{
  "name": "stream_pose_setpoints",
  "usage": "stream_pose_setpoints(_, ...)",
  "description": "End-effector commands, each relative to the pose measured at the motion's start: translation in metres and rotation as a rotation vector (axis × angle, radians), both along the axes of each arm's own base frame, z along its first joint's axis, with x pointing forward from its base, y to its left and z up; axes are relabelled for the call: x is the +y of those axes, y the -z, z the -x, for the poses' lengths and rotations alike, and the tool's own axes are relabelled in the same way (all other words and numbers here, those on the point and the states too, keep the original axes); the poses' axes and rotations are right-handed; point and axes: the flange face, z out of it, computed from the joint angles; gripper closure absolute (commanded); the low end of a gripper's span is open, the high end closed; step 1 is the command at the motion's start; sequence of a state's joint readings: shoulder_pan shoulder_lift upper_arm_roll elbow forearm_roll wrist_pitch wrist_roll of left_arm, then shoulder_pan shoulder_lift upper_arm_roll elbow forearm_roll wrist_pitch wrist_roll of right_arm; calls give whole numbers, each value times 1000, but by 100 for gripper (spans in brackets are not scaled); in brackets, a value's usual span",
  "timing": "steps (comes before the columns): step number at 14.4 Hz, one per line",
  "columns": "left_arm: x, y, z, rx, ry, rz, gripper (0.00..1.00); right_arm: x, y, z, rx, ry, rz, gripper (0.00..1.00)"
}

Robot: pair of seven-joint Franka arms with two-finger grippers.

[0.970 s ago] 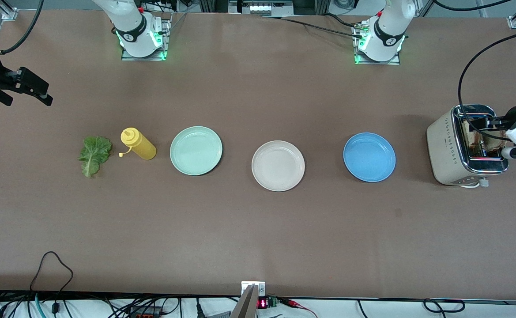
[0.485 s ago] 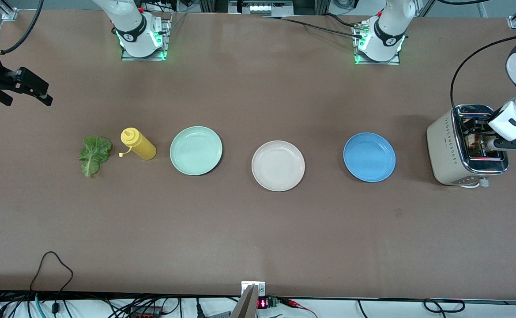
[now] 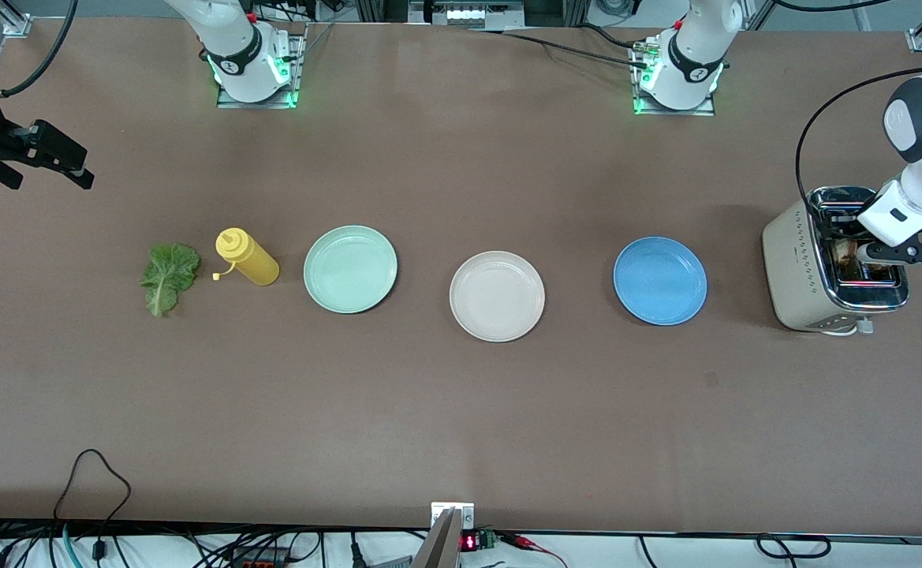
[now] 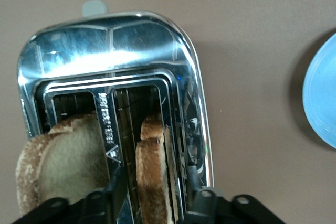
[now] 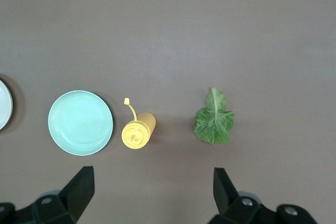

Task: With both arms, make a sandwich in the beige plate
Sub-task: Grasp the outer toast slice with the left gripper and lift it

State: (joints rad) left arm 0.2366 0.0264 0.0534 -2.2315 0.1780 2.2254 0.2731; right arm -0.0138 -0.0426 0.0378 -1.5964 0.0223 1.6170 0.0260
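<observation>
The beige plate (image 3: pixel 497 296) lies bare at the table's middle. The lettuce leaf (image 3: pixel 167 276) lies flat toward the right arm's end and shows in the right wrist view (image 5: pixel 213 121). Two toasted bread slices stand in the toaster (image 3: pixel 804 268) at the left arm's end. My left gripper (image 3: pixel 853 238) is down at the toaster's top. In the left wrist view the left gripper (image 4: pixel 155 195) is open, its fingers (image 4: pixel 118 192) straddling one slice (image 4: pixel 152 171) with gaps on both sides. The other slice (image 4: pixel 63 156) stands beside it. My right gripper (image 3: pixel 74 162) waits open and empty, high over the right arm's end of the table.
A yellow squeeze bottle (image 3: pixel 246 258) stands between the lettuce and a mint green plate (image 3: pixel 350 268). A blue plate (image 3: pixel 660 280) lies between the beige plate and the toaster. Cables run along the table edge nearest the front camera.
The left arm's hand has shifted over the toaster and its upper joint has come into view. The right arm has not moved.
</observation>
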Motion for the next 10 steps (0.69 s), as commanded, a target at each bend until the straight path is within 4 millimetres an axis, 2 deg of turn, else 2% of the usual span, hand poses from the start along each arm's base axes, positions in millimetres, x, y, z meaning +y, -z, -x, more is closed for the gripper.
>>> stream_pose_setpoints(1,0,-12,9,23,28,-9,90,-2,-3,2,-10,-7,-16,0)
stream_pose_setpoints(3,0,-14,11,33,22,-7,97,-1,-4,1,-17,-8,-16,0)
stream_pose_setpoints(5,-1,-20,10,37,17,-8,99,-1,-2,0,-14,-8,-17,0)
stream_pose_setpoints(7,0,-43,1,48,6,-15,99,-1,-2,0,-13,-8,-17,0)
stream_pose_setpoints(10,-12,-73,-11,68,14,-20,99,-1,-1,0,-12,-8,-17,0)
